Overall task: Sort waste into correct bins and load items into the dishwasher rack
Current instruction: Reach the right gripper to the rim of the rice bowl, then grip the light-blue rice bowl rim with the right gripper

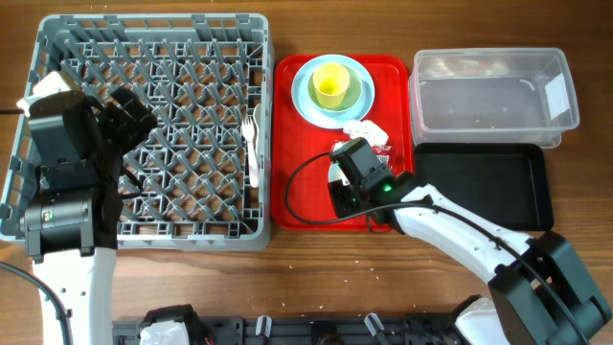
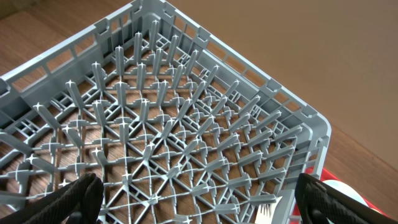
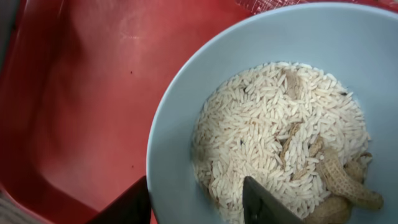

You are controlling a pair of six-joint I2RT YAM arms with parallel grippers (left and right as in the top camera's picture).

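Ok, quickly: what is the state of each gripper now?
Left gripper: open, empty, above the rack.
Right gripper: one finger inside the blue bowl, one outside its rim; whether it grips cannot be told.

Rack (image 1: 172,125) left, serving tray (image 1: 297,182) beside it — cup (image 1: 330,86) on plate (image 1: 303,96), tub (image 1: 488,105) right

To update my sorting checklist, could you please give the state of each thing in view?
Left gripper: open, empty, above the rack.
Right gripper: closing, astride the rim of the bowl.
Bowl: upright, holding rice scraps.
Yellow cup: upright on the plate.
Fork: lying in the rack.
Napkin: crumpled on the red tray.
Clear tub: uncovered.
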